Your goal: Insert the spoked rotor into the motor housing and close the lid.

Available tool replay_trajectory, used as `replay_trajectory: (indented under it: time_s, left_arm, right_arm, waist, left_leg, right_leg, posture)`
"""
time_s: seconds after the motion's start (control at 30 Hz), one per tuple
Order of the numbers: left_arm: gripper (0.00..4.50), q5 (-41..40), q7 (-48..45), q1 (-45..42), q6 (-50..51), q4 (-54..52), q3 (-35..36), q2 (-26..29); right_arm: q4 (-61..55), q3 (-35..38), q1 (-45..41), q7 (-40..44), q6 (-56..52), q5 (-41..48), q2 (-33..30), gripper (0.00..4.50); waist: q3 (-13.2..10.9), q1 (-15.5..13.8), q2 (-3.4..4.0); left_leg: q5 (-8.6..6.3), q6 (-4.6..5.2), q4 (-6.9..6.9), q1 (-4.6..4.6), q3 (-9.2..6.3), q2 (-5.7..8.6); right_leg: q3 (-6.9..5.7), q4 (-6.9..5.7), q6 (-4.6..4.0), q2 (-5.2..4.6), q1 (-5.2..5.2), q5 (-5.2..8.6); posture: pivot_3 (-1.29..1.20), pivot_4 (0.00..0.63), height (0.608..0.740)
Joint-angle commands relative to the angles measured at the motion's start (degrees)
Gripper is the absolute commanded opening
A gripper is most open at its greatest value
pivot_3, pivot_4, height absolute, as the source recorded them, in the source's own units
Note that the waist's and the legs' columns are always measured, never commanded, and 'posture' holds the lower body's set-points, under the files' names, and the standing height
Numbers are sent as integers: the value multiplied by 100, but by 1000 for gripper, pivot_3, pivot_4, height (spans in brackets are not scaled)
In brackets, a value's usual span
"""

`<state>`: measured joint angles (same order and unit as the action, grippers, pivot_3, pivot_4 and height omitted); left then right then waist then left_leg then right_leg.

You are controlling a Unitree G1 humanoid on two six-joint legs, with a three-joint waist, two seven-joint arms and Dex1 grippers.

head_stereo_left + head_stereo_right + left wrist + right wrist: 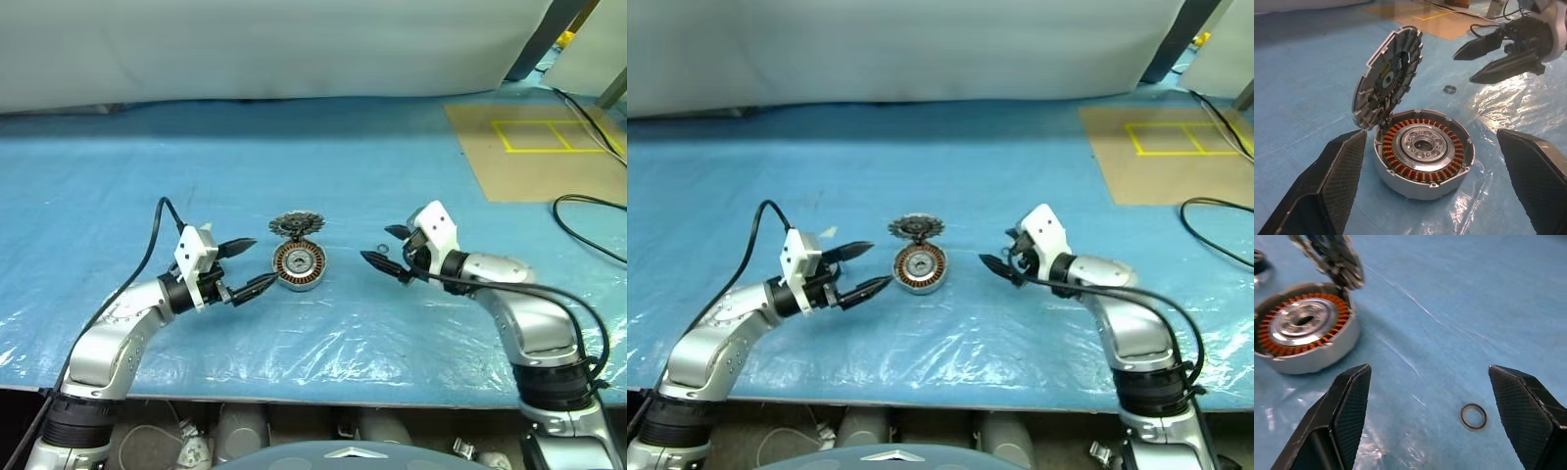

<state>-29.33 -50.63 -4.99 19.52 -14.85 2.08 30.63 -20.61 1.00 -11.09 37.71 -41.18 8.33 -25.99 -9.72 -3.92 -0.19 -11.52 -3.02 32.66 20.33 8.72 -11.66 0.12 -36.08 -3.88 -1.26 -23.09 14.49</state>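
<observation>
Motor housing sits on the blue-covered bench, windings up, roughly midway between the two arms. Spoked rotor is in it; the lid stands on edge, tilted, open at the housing's far rim, its lower edge at the rim. The lid is the finned disc.

Left tool fingers apart, empty, just beside the housing on its left, pointing at it. Right tool fingers apart too, empty, off to the right, clear of the housing. A small loose ring lies on the bench between the right tool's fingers, as seen from the right wrist.

Risks, my read:
- Lid is only propped open. A nudge to the housing from the left tool likely tips it backward, or it flops shut crooked.
- Toothed rim and thin disc make a poor grip edge-on; it could twist or slip out.
- Plastic sheet on the bench is wrinkled and slick, so the housing may slide when pushed from one side with nothing bracing it.
- Right tool closing low could catch the ring or the sheet instead.
</observation>
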Motion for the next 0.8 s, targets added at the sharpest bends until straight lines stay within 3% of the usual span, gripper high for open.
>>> replay_trajectory:
  time_s: [0.03,0.37,0.8]
  left_arm:
    - [4500,-43,-109,-275,-6,124,48,54]
    - [4500,34,-187,-370,-32,195,-105,-36]
    - [4500,91,-112,-207,-72,120,-194,-118]
  right_arm:
    - [38,41,168,-556,413,-204,164,4033]
    - [1422,-11,304,-1005,1259,-362,216,4033]
    - [1518,-511,303,-865,1385,-347,370,4033]
  waist:
    - [0,0,0]
    - [1,10,1]
    - [2,23,-1]
  left_leg:
    - [0,0,-6,-1,0,-1]
    - [0,-1,-47,4,-3,30]
    - [1,1,-43,-35,-2,10]
  right_leg:
    - [-1,18,8,0,8,-5]
    - [-6,51,39,-3,10,-26]
    - [-3,54,16,-5,53,-11]
  posture:
    - [0,150,740]
    - [0,150,740]
    - [0,150,740]
